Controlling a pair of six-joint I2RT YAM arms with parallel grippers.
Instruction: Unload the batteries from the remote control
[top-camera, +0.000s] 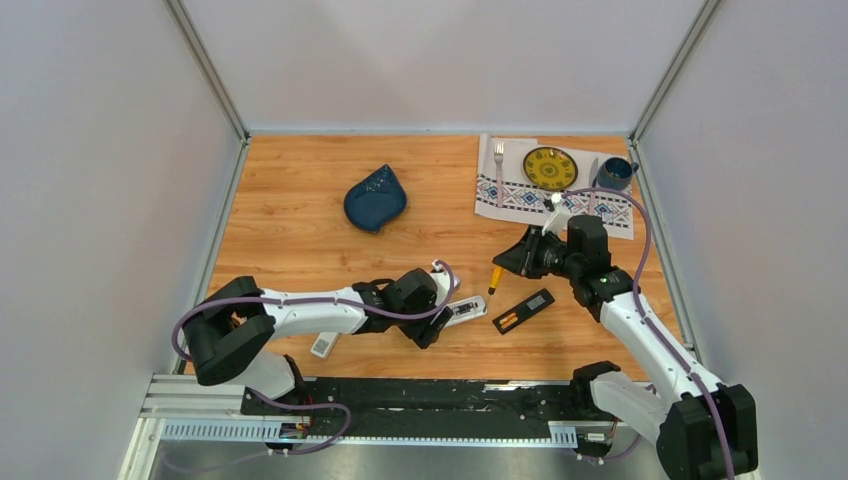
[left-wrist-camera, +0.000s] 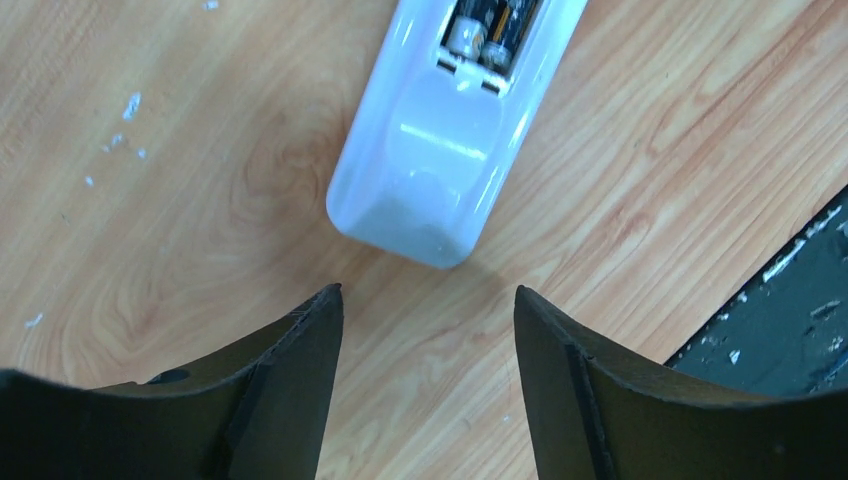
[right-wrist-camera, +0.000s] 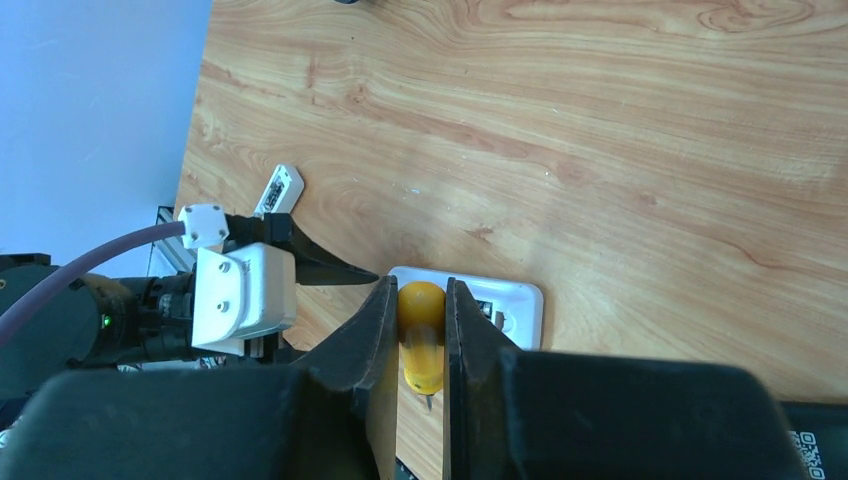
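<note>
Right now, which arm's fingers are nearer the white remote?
Left. The left arm's fingers stand open just short of the white remote's end, not touching. The right arm's fingers are farther off, past its other end, shut on the orange-handled screwdriver.

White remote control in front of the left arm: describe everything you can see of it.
The white remote control is glossy plastic with a rounded end, lying back up on the wooden table. Its battery bay is uncovered, with two batteries side by side inside, dark-cased with silvery ends. It lies just ahead of the left gripper, whose open fingers stand clear of it. Only the table touches it.
</note>
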